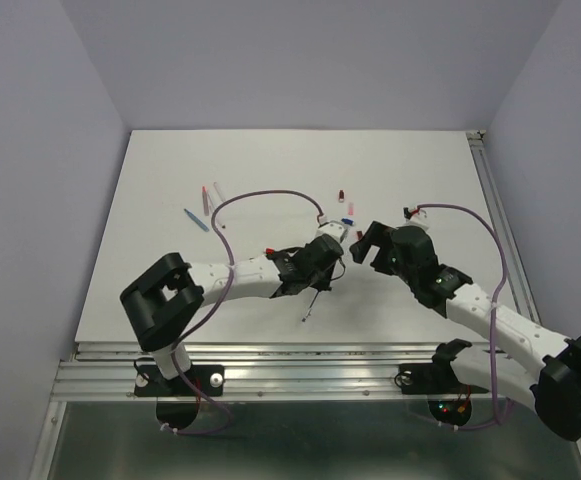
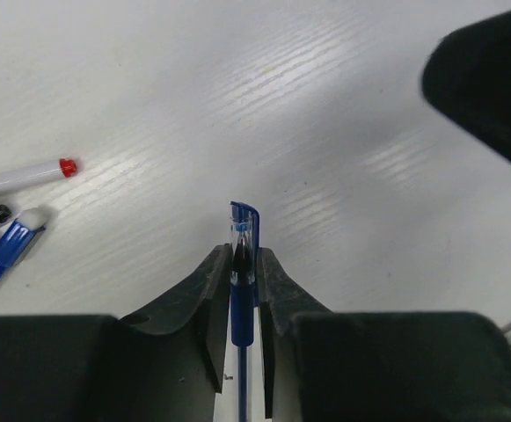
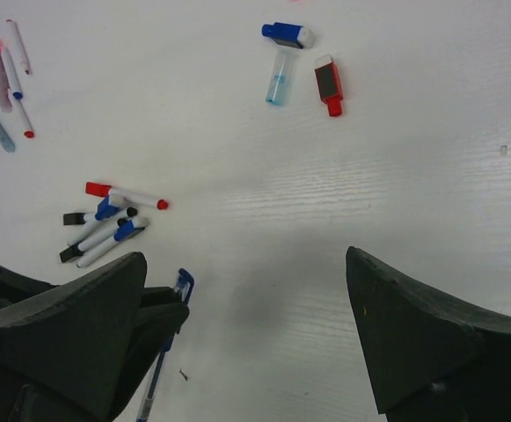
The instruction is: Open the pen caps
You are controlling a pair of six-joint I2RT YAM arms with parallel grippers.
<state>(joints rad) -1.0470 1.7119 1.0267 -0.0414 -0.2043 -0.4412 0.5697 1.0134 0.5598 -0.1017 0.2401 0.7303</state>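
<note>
Likely left pincer (image 2: pixel 241 252), clamped on the pen (image 2: pixel 242 316) at its cap (image 2: pixel 244 224), leaves the gaping, empty right pincer (image 3: pixel 246 264) little purchase.

Pen caps: blue, red, black
Blue clipped cap (image 2: pixel 244 220) seated on its pen, upright, pinched in my left claw (image 2: pixel 242 259); red cap (image 3: pixel 98 189) and black cap (image 3: pixel 73 218) lie among clustered pens on the worktop (image 3: pixel 413 176).

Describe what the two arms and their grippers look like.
Both the left arm and the right arm have white tubular links with bulky black joint housings. A thin purple cable loops along each. The left gripper and right gripper have black, wedge-shaped fingers.
</note>
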